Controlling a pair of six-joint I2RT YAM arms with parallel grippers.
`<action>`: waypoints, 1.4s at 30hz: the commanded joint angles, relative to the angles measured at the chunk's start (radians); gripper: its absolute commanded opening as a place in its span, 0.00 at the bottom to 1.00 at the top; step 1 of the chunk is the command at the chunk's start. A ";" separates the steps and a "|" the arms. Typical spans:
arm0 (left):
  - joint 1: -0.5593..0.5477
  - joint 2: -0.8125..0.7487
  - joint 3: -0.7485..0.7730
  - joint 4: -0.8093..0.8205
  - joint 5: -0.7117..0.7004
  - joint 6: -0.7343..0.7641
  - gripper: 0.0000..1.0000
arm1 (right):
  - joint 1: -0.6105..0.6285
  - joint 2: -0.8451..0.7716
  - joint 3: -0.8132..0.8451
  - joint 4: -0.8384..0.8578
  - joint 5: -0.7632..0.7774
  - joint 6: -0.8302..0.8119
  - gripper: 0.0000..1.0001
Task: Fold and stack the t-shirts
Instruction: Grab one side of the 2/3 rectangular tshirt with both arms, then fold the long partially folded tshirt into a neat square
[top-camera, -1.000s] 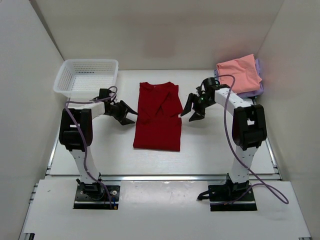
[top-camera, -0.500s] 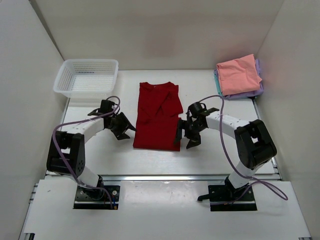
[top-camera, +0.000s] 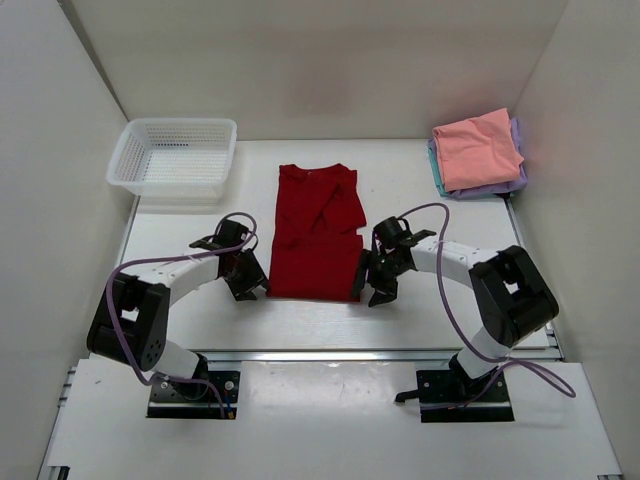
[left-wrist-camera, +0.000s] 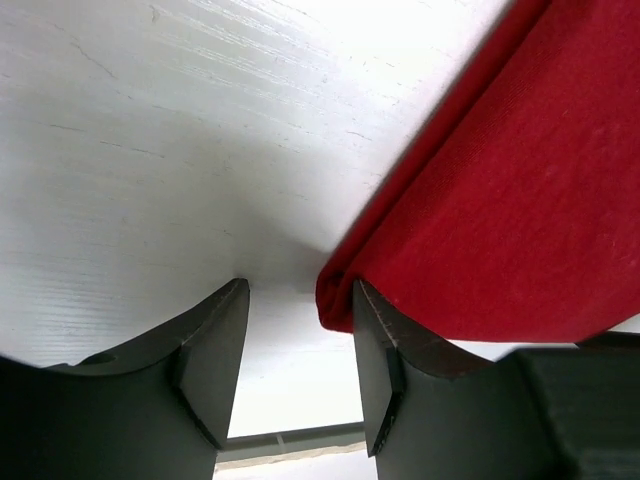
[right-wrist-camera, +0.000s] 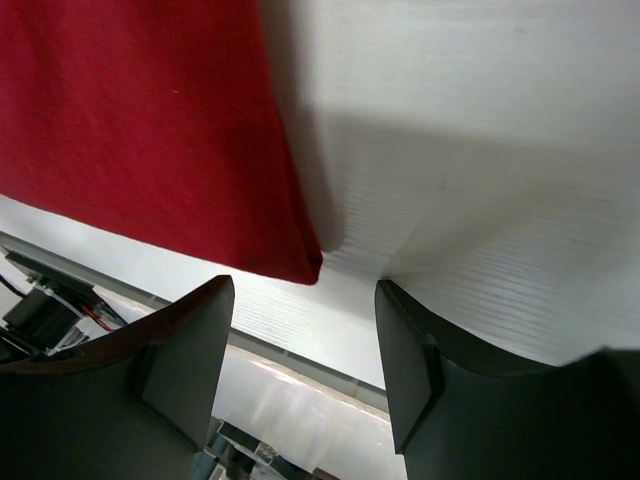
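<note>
A dark red t-shirt (top-camera: 318, 235) lies flat mid-table, folded lengthwise into a narrow strip. My left gripper (top-camera: 250, 284) is low at its near-left corner and stands open. In the left wrist view that red corner (left-wrist-camera: 335, 300) sits just inside the gap, against the right finger (left-wrist-camera: 385, 365). My right gripper (top-camera: 369, 285) is open at the near-right corner; in the right wrist view the corner tip (right-wrist-camera: 303, 265) lies just ahead of the gap between the fingers (right-wrist-camera: 185, 365). A folded salmon pink shirt (top-camera: 478, 148) tops a stack at the back right, with lavender (top-camera: 512, 183) and teal (top-camera: 433, 160) edges showing beneath it.
A white mesh basket (top-camera: 172, 157) stands at the back left. White walls close in the table on the left, back and right. A metal rail (top-camera: 330, 355) runs along the near edge, in front of both arm bases.
Both arms have swung from the shirt's mid-sides down and toward me to its near corners, and dropped low to the table. Both grippers stay open.
</note>
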 joint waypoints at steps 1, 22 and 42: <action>-0.009 -0.039 0.004 0.000 -0.061 0.005 0.57 | 0.017 0.013 -0.004 0.061 0.028 0.023 0.56; -0.058 0.012 -0.102 0.152 0.123 -0.121 0.00 | 0.062 0.051 0.015 0.008 0.009 0.009 0.00; -0.046 -0.310 0.005 -0.552 0.431 0.051 0.00 | 0.027 -0.267 0.105 -0.704 -0.249 -0.425 0.00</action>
